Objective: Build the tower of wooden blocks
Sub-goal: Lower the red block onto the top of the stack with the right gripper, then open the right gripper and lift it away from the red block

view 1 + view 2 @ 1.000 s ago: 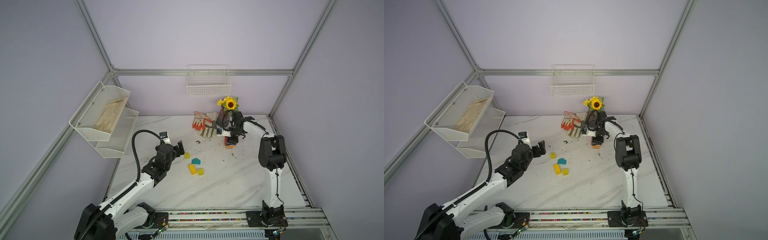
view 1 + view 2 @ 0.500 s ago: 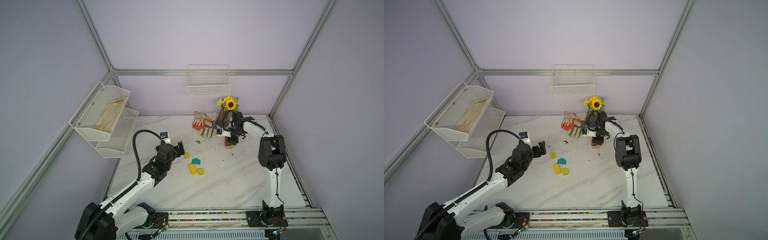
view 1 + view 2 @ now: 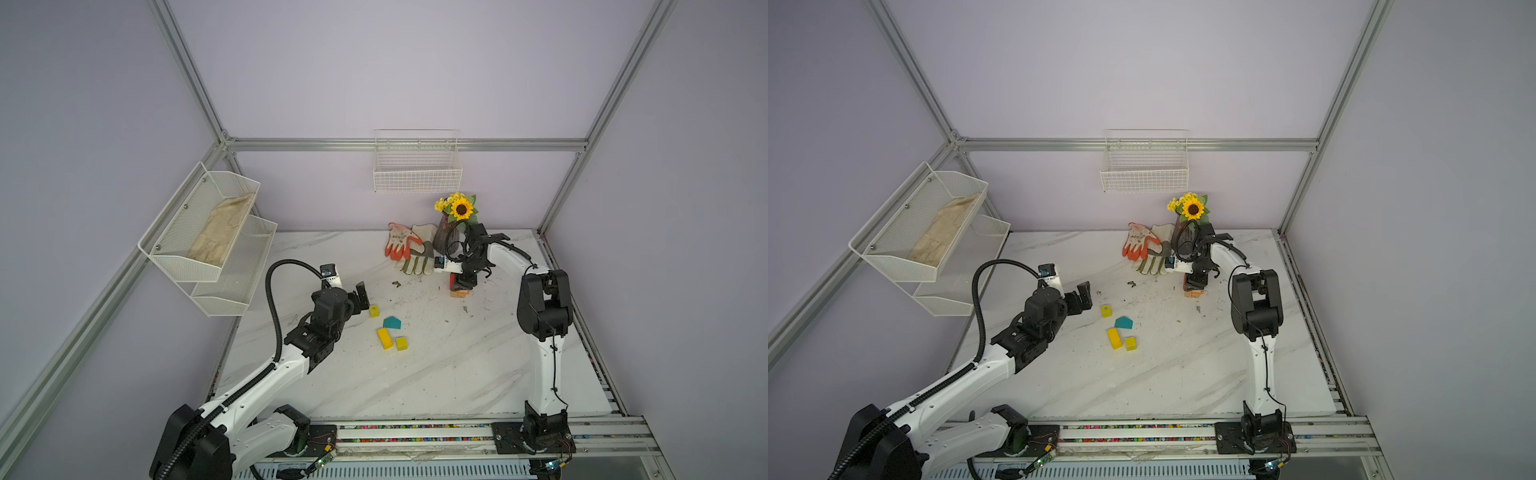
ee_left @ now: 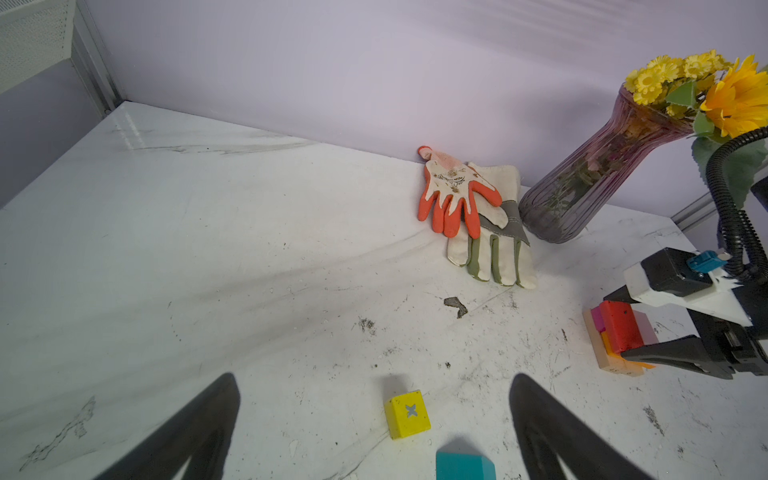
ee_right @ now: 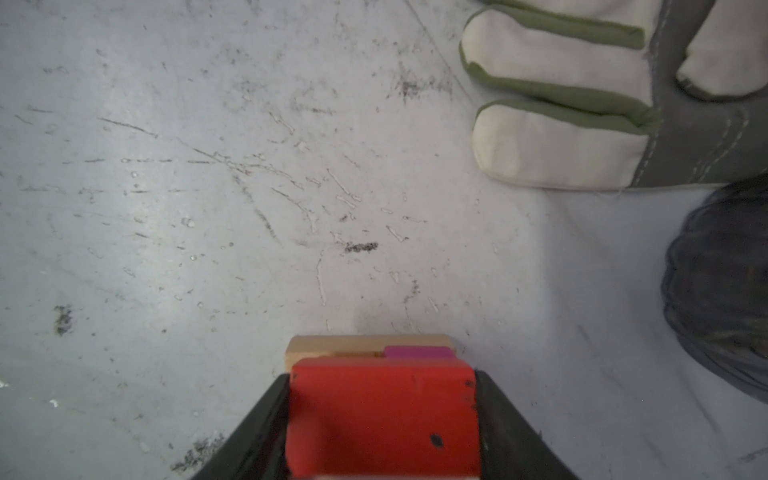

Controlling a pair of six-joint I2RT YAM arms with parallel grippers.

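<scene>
Counted from the left: one two-tier mesh rack [image 3: 199, 266] on the side wall with one pale glove [image 3: 220, 232] in its upper tier, one white wire basket [image 3: 417, 166] on the back wall, four loose wood blocks, two gloves lying on the table [image 3: 415, 382], one tower and one purple vase [image 4: 582, 178] of yellow flowers. The left gripper [image 3: 360, 296] hangs well above the table with its fingers [image 4: 199, 428] spread as wide as they go, holding and touching nothing. Just ahead of it lies the yellow cube marked with an X [image 3: 374, 310]. A little past that cube are the teal pentagon [image 3: 392, 322], the yellow bar [image 3: 385, 338] and the plain yellow cube [image 3: 401, 343], the last two just beside each other. The orange-palmed glove [image 3: 400, 245] overlaps the cream-and-green glove [image 3: 417, 257], well beyond the left gripper and near the right one. The right gripper [image 3: 462, 284] points down, its two fingers pressed against opposite sides of the red block [image 5: 382, 415], which it grasps at the top of the tower [image 3: 459, 293]. Directly under that gripper, the wrist views show tan, orange, magenta and pink pieces below the red block. The vase stands just behind this gripper.
</scene>
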